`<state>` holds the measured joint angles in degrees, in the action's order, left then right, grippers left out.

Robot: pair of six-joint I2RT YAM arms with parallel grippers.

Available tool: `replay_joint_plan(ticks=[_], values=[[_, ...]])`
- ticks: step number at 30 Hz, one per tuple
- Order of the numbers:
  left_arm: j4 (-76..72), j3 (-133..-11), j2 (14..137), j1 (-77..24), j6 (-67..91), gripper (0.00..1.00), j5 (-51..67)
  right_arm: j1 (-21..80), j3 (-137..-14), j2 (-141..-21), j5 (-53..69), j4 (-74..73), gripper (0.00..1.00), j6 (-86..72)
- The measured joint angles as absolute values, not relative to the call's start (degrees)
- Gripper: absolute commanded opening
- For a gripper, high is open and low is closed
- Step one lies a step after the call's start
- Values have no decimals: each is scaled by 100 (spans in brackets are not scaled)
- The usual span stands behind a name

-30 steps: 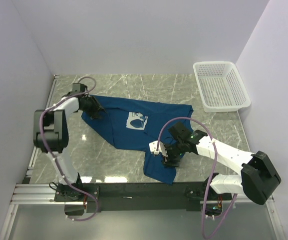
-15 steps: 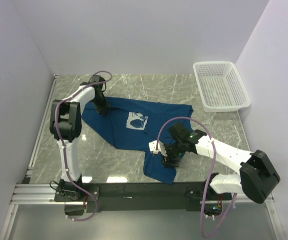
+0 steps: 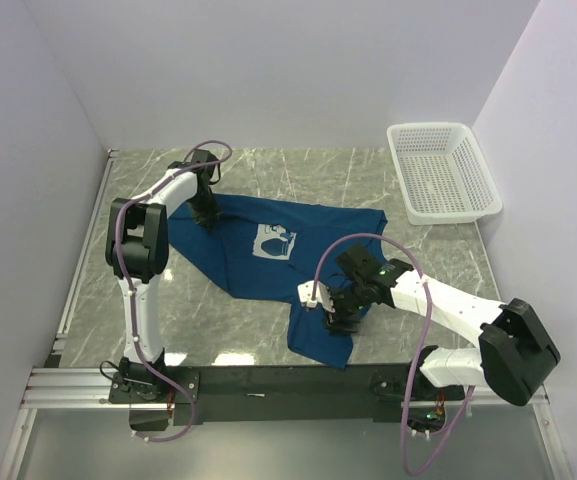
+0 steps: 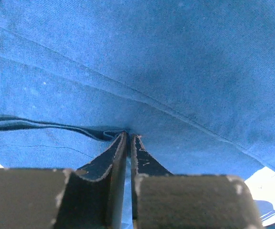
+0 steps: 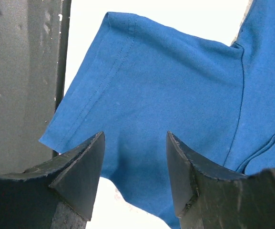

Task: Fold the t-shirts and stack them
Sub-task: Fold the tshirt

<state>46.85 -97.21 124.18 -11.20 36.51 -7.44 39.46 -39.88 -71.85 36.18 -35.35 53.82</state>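
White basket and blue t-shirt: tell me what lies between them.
Nothing: in the top external view, only bare marbled table separates the basket from the t-shirt.

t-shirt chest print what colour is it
Pale, whitish square print with blue markings, on the royal-blue t-shirt; clearest in the top external view.

No words, numbers or brand marks are showing clearly enough to read. The t-shirt (image 3: 236, 262), lying mid-frame in the top view, is carrying a pale square print (image 3: 275, 242), and no lettering is showing in it.
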Motion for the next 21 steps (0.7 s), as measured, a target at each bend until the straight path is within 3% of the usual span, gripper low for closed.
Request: replay_joint_plan(ticks=[11, 21], values=[[4683, -9620, 12116, -1135, 3618, 1, -694, 3944, -3999, -7264, 3599, -3614, 61, 5653], [4512, -9091, 11369, -1135, 3610, 0, -366, 4077, -3356, -6418, 3518, -4593, 60, 7848]])
